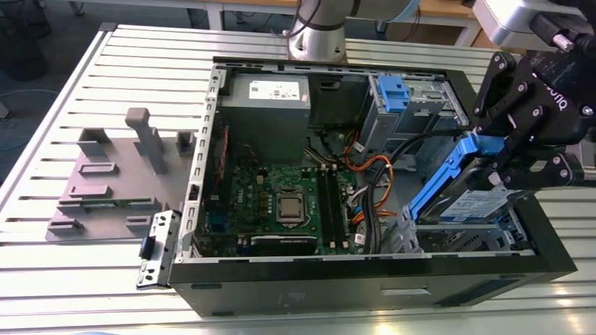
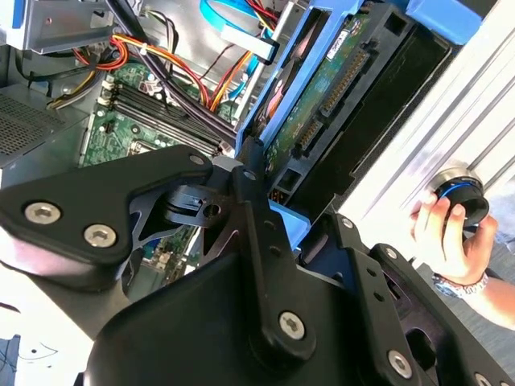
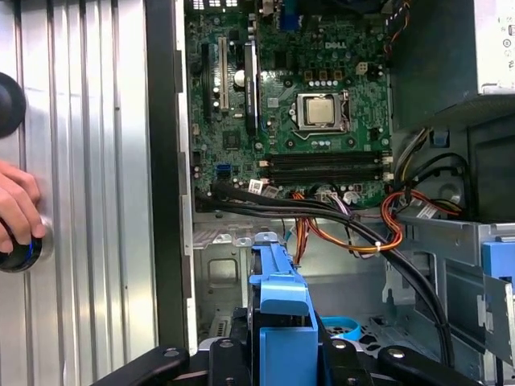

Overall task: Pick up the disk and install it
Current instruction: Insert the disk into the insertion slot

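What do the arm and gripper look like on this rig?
The arm is a smooth silver-grey tube, with a pale grey housing above the gripper. The gripper is matte black, built from chunky linkage bars joined by silver screws, with white lettering on its side.

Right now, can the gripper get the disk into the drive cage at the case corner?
Probably yes. The gripper holds the disk tilted just above the metal drive cage, and the computer case lies open. But black cables run close beside the cage and might brush the blue rail.
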